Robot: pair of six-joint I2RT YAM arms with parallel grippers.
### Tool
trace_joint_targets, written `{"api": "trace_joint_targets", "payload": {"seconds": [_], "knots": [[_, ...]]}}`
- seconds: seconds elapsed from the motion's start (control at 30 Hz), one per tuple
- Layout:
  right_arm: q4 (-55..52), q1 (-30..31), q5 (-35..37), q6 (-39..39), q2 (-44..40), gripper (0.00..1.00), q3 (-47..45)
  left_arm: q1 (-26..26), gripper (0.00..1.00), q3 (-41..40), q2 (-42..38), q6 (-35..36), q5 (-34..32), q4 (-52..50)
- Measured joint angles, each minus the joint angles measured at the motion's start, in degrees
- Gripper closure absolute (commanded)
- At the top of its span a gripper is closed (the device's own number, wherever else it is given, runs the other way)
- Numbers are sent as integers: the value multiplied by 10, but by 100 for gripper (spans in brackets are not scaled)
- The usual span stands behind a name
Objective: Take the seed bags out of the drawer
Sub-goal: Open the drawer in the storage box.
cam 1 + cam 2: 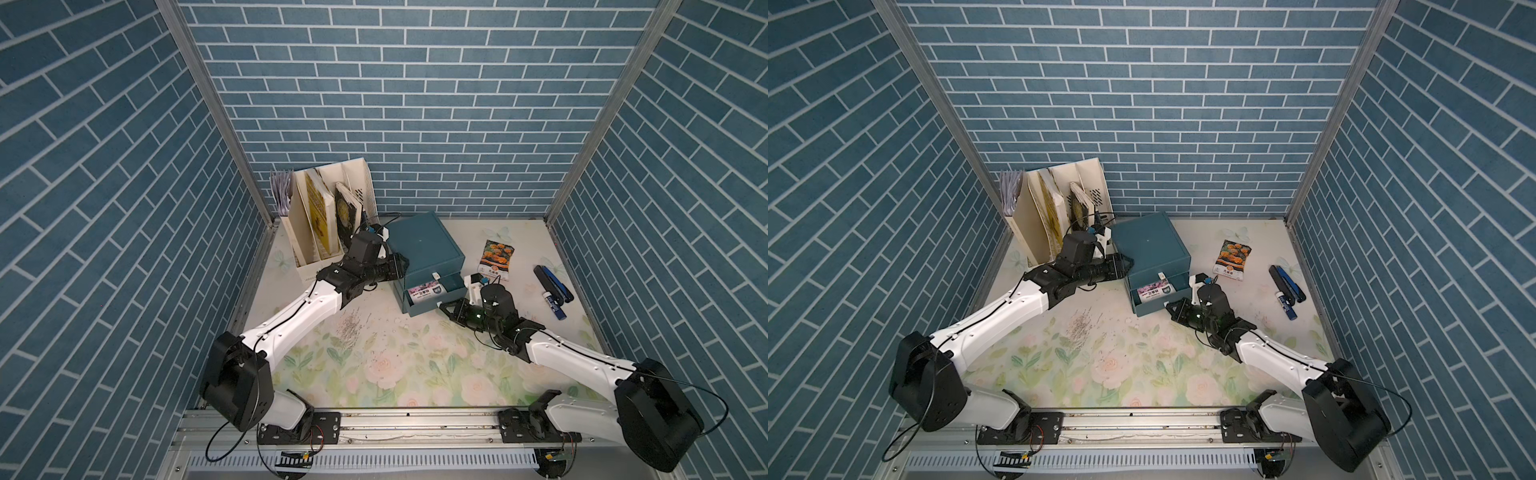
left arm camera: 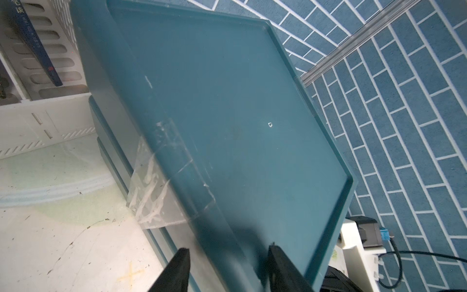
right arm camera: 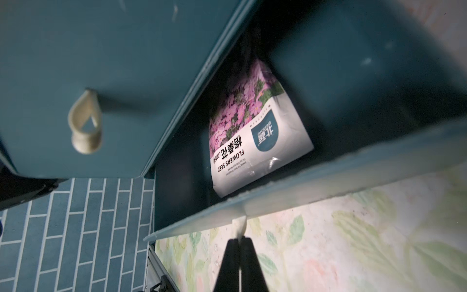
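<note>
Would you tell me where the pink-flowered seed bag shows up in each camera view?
Top view: pink seed bag in the open lower drawer, just below centre.
Top view: the bag again just below centre, same drawer.
Left wrist: not in it.
Right wrist: mid-frame, inside the drawer.
Shared landmark: teal cabinet.

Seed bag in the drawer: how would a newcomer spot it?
Find the teal drawer box at the back of the table. Its lower drawer stands open with the seed bag inside. Pink-purple blooms set it apart from the orange-flowered bag on the table.

Bright even light, wrist cams fairly sharp
</note>
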Motion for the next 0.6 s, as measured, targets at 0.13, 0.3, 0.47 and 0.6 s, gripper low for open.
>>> {"api": "trace_joint_targets", "payload": {"seconds": [0.13, 0.3, 0.47, 0.6], "knots": [[-41, 7, -2, -5, -38, 100, -10, 0, 47, 0, 0, 0, 0, 0], [-83, 18, -1, -7, -76, 100, -19, 0, 47, 0, 0, 0, 0, 0], [-118, 36, 1, -7, -102, 100, -26, 1, 47, 0, 0, 0, -1, -2], [-135, 52, 3, -6, -126, 100, -40, 1, 47, 0, 0, 0, -1, -2]]}}
